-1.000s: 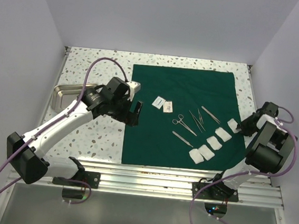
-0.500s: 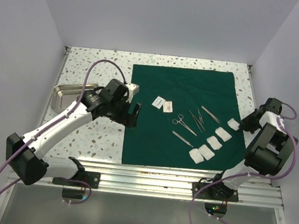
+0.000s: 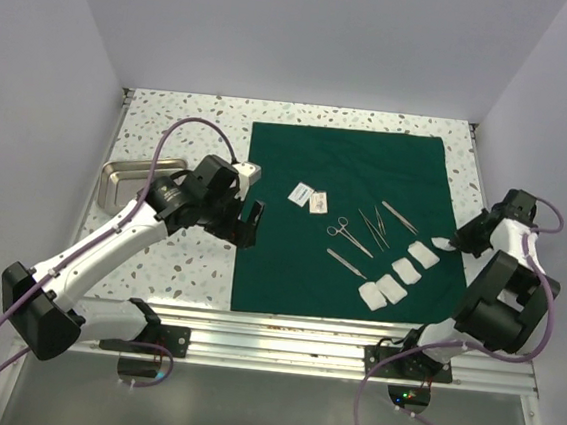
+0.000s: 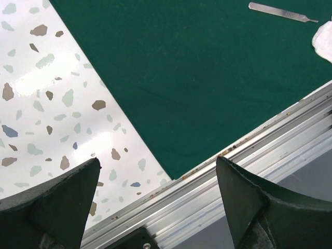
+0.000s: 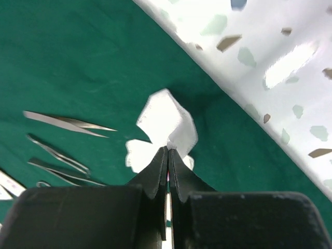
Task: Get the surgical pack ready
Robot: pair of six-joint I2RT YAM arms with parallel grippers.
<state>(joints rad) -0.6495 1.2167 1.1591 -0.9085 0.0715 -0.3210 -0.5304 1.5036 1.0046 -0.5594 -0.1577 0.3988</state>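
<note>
Seen from above, the surgical pack [image 3: 358, 169], a large dark green fabric drape, lies spread flat on the speckled white table [image 3: 168, 262] and covers the middle and right of the tabletop. Your left gripper [image 4: 158, 162] hangs over the drape's left edge, near the middle of that edge. Its two dark fingers are spread wide apart with nothing between them. In its wrist view the green corner lies below the gap between the fingers, with bare speckled table on one side and the aluminium rail [image 4: 249, 161] of the near table edge running beneath. Your right gripper [image 5: 168, 149] is at the drape's right edge, its fingers pressed together on the edge of a white gauze square [image 5: 166, 116], which bends up from the cloth at the fingertips. The green fabric lies directly under those closed fingers, and its right border, with bare table beyond, is just beside them. Also on the drape are a slanting row of four more gauze squares [image 3: 405, 271], scissors [image 3: 349, 235], tweezers [image 3: 373, 224], a scalpel handle [image 4: 282, 13] and two small packets [image 3: 310, 197]. A shallow steel tray [image 3: 132, 173] sits on the bare table to the left of the drape, well apart from it.
</note>
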